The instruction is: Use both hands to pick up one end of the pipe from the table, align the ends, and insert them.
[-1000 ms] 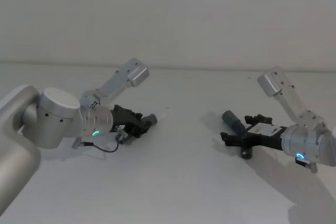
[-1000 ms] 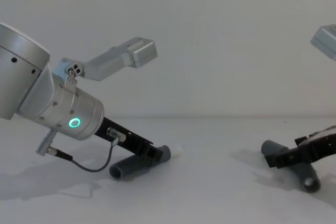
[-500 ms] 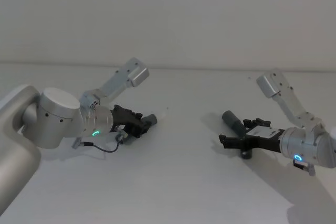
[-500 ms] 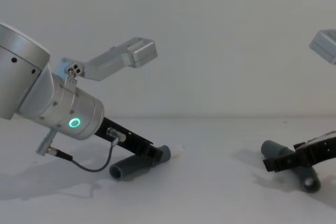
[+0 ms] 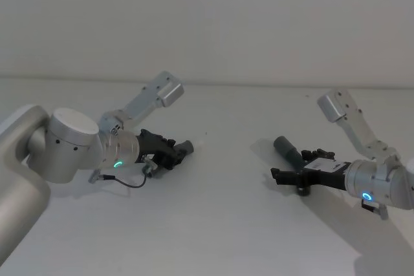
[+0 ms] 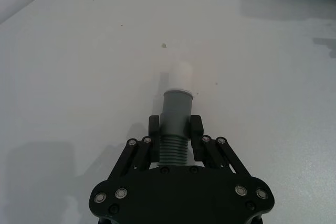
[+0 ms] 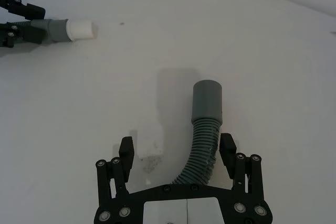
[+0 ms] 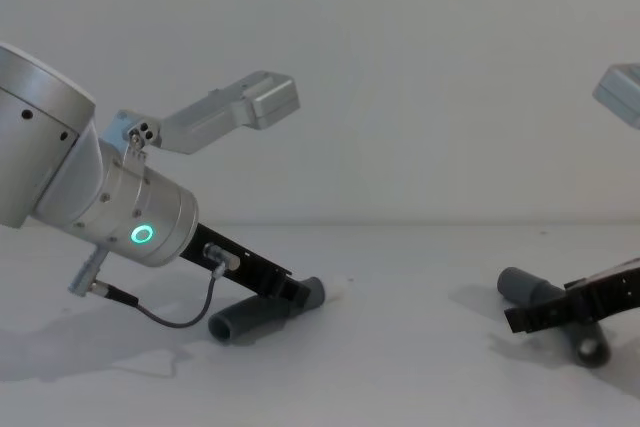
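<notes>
My left gripper [image 6: 175,129] is shut on the left pipe piece [image 6: 175,142], clamping its ribs just behind the smooth grey cuff [image 6: 176,106] with the whitish tip [image 6: 181,74]. That piece [image 8: 262,313] rests low on the table [image 5: 220,224], where my left gripper [image 5: 169,152] holds it. My right gripper [image 7: 176,148] is open, with its fingers standing on either side of the ribbed part of the right pipe piece [image 7: 202,150]. The grey cuff [image 7: 207,100] of that piece points away from the gripper. The right piece [image 5: 288,148] lies on the table under my right gripper [image 5: 278,174].
The off-white table stretches bare between the two pipe pieces, with a plain wall [image 5: 259,17] behind it. Grey arm links rise over each gripper, the left one [image 5: 158,94] and the right one [image 5: 339,105].
My right gripper has sunk slightly lower over the right pipe piece, still open. The left gripper and its piece have not moved.
</notes>
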You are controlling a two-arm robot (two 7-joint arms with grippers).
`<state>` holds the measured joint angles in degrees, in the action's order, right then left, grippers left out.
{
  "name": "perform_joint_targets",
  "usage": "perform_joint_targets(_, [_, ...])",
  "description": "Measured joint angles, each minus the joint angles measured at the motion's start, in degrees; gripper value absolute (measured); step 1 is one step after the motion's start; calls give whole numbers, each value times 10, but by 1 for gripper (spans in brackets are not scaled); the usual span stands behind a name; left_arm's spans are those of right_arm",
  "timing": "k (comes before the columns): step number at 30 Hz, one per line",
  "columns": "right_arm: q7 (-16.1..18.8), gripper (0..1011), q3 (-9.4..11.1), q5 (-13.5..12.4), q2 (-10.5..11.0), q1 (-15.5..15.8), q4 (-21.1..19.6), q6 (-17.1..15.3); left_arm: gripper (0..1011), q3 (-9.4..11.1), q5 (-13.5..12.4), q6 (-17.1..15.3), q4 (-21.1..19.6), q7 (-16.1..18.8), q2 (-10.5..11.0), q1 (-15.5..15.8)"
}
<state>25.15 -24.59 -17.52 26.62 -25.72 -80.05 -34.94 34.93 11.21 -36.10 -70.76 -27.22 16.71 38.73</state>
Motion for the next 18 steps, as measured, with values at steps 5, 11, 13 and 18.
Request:
perform_joint_targets(5, [-2, 1001, 1, -3, 0, 1, -1, -4, 330, 0, 0, 0, 0, 0, 0, 0])
perform_joint_targets(11, [-4, 1001, 2, -5, 0, 2, -1, -7, 330, 0, 0, 0, 0, 0, 0, 0])
perform_joint_targets(13, [-4, 1001, 2, -6, 0, 2, -1, -8, 330, 0, 0, 0, 0, 0, 0, 0])
perform_joint_targets(18, [-5, 1001, 3, -7, 0, 2, -2, -10, 330, 0, 0, 0, 0, 0, 0, 0])
